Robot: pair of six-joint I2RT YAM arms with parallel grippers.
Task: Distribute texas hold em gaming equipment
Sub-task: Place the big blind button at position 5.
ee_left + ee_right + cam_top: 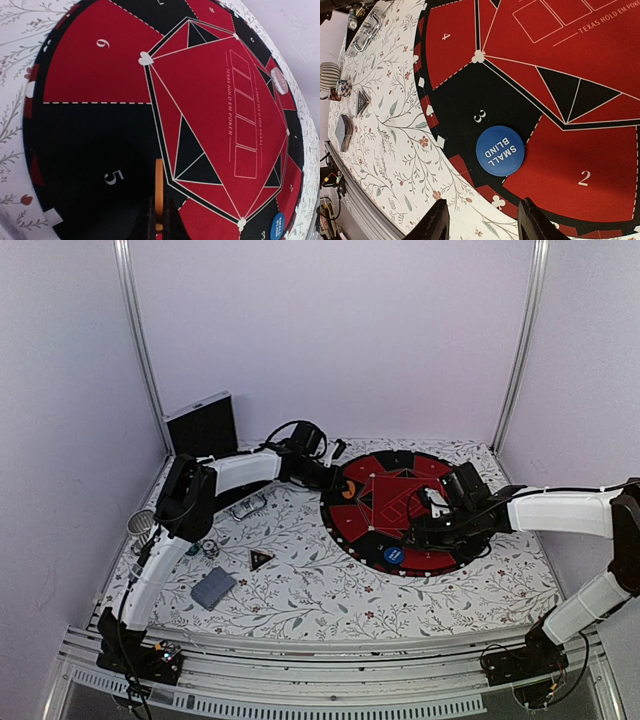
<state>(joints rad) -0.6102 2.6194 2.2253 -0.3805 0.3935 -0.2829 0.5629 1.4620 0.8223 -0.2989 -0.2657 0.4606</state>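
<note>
While the left gripper [159, 214] clenched a flat orange disc [158, 182] bottom-centre, the right gripper [482, 220] gaped beside the round blue disc [500, 151].

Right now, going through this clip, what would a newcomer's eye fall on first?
The round red-and-black poker mat at the table's middle, printed TEXAS HOLD EM POKER, dominates the scene. On its near edge, at seat 3, lies a blue SMALL BLIND disc, with the open, empty right gripper hovering beside it. The left gripper pinches an orange disc edge-on above seat 5.
</note>
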